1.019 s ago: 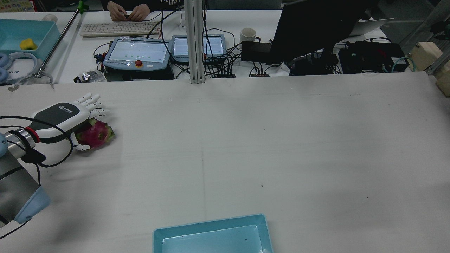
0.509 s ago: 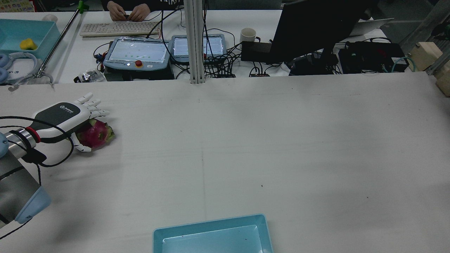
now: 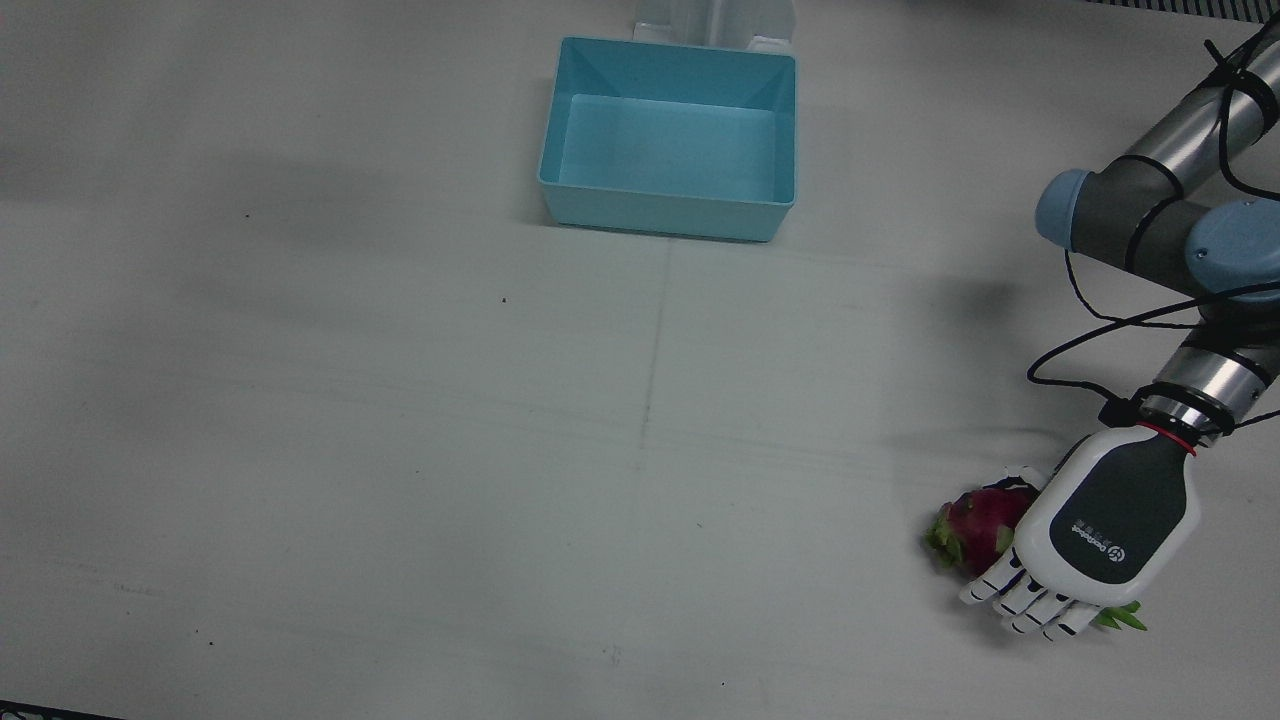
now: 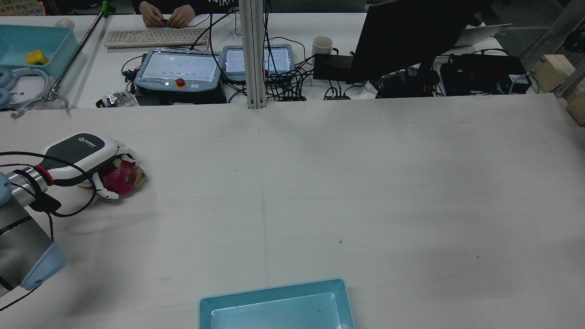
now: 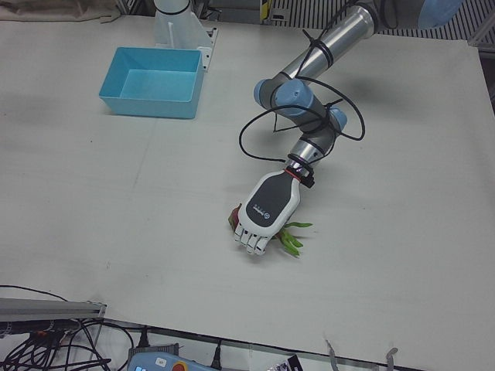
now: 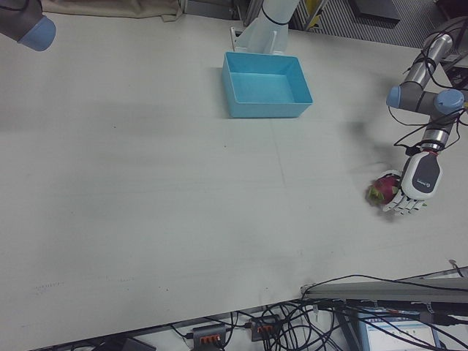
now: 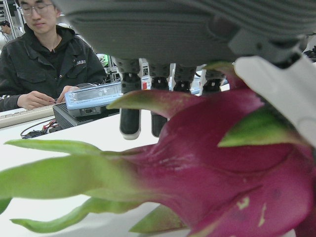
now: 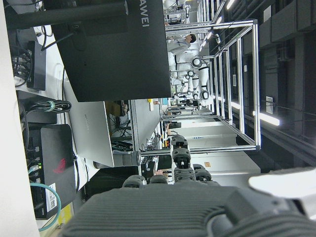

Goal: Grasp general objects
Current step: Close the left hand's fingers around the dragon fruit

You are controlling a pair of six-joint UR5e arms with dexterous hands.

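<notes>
A pink dragon fruit [image 3: 975, 520] with green leaf tips lies on the white table at its left side in the rear view [image 4: 121, 177]. My left hand [image 3: 1100, 530] lies palm down on top of it, fingers curled over its far side and the thumb on its near side. The fruit rests on the table. In the left hand view the fruit [image 7: 222, 173] fills the frame under the palm, with the fingers [image 7: 129, 118] down behind it. My right hand [image 8: 187, 207] shows only in its own view, raised off the table, fingers apart and empty.
An empty blue bin [image 3: 665, 215] stands at the table's edge nearest the robot, in the middle. Beyond the far edge are a keyboard [image 4: 153, 36], teach pendants [image 4: 178, 68], a monitor [image 4: 411, 36], cables and a seated person.
My left hand's fingers, stretched out flat over the fruit before, have curled down around it. The hand has stayed at the same height; the fruit stays in place.
</notes>
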